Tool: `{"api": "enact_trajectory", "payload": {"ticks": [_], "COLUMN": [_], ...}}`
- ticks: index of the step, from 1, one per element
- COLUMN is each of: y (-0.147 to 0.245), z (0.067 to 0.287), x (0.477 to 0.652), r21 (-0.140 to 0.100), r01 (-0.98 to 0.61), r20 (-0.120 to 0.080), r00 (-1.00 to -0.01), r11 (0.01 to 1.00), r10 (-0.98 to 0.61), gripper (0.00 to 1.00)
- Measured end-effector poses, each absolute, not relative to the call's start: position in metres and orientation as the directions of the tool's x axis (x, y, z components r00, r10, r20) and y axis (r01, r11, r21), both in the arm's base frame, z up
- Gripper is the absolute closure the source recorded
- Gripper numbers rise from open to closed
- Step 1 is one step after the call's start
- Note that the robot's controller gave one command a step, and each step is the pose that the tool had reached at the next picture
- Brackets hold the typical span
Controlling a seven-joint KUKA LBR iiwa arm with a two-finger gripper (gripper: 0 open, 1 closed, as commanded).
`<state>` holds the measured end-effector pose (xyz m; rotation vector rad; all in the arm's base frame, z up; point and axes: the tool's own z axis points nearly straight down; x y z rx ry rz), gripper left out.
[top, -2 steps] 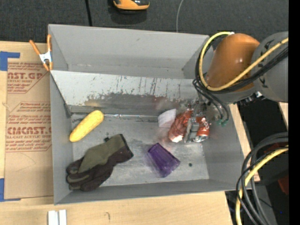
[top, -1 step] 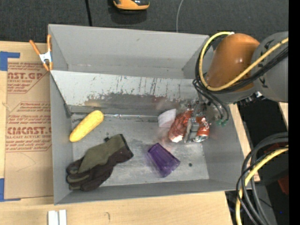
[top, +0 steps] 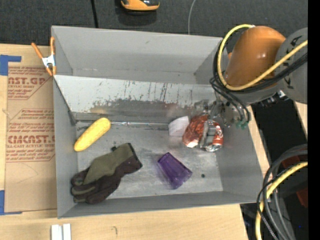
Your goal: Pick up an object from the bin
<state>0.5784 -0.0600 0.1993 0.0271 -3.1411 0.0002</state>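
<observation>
My gripper (top: pixel 218 118) is at the right side of the bin, low over a crushed red and silver can (top: pixel 196 130) and right against its top. A pale white-pink lump (top: pixel 178 126) lies just left of the can, touching it. A translucent purple cup (top: pixel 173 169) lies in front of the can, towards the bin's near wall.
A yellow corn-cob shape (top: pixel 92 133) lies at the left of the bin floor. A dark olive-brown glove (top: pixel 104 173) sprawls at the front left. The arm, with its orange cover and yellow cables, overhangs the bin's right rim.
</observation>
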Motion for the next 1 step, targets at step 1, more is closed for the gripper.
{"api": "enact_trajectory", "payload": {"ticks": [1], "y": [-0.0553], "z": [0.2300], "x": [0.5819], "r21": [0.000], "r01": [0.003], "r20": [-0.002], "r00": [-1.000], "r11": [1.000], "r10": [0.003], "gripper": [1.00]}}
